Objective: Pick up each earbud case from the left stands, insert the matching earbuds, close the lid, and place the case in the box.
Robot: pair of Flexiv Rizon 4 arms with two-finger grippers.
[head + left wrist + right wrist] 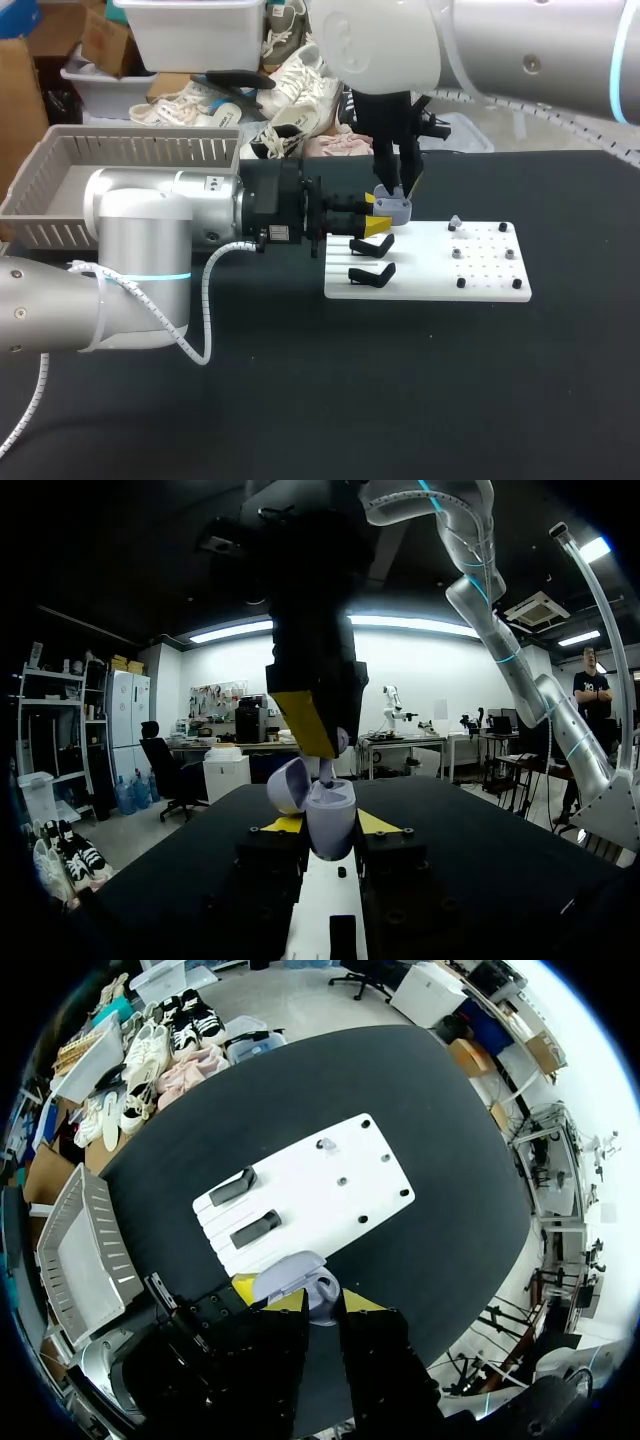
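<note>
**While the left gripper [330, 828] clamps the case [322, 808], the right gripper [395, 193] hangs over it**

As both yellow tips of the left gripper press the lilac case from two sides, the case is firmly grasped. It is held over the edge of the white board [480, 285], just beside the two black stands [372, 258]. Its lid [289, 785] stands open and tilts to one side. The right gripper hangs just above the open case. What it grips, I cannot tell. The gray basket [60, 165] lies well apart, behind the left arm.

Left tool [377, 226] lies level, fingers gripping; right tool [392, 200] points down just above it
</note>
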